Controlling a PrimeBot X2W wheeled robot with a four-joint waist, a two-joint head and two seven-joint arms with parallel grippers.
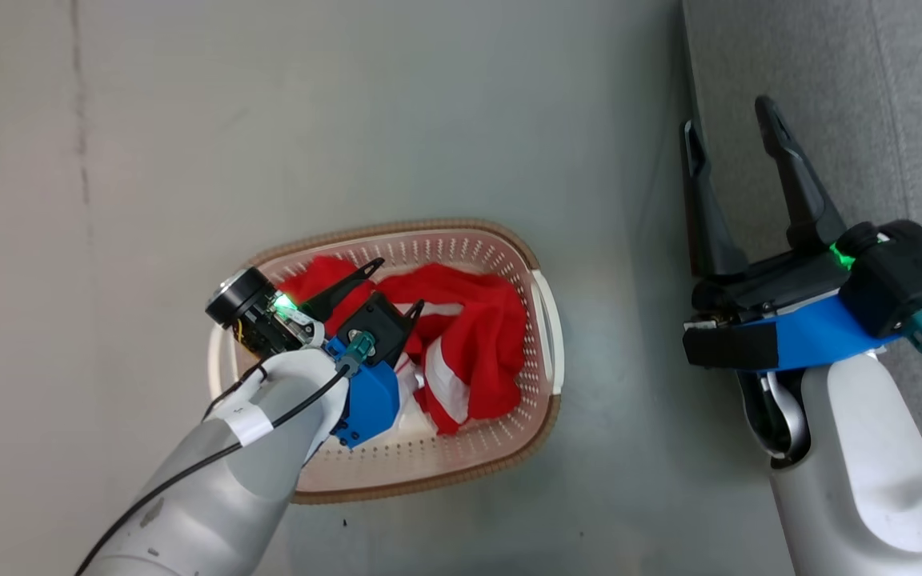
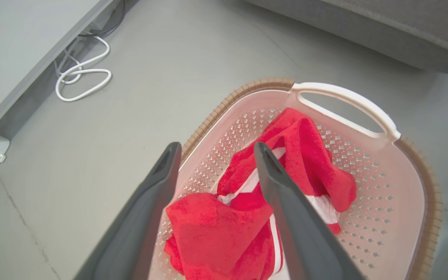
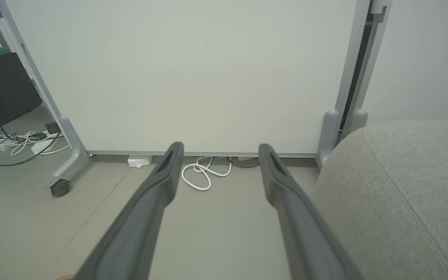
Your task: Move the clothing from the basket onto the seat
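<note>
Head view shows the left gripper (image 1: 401, 282), jaws apart, above the clothing (image 1: 477, 320) in the basket (image 1: 429, 226), the right gripper (image 1: 727, 116) also apart near the seat (image 1: 909, 96); a shallow pinch may let fabric slip.

The basket (image 1: 545, 320) stands on the floor (image 1: 429, 120), left of the seat (image 1: 893, 96), with a strip of floor between them; the clothing (image 1: 477, 336) lies bunched in the basket; the left gripper (image 1: 401, 282) hangs over the basket's left half, above the clothing; the right gripper (image 1: 727, 116) is at the seat's left edge, apart from the basket.
</note>
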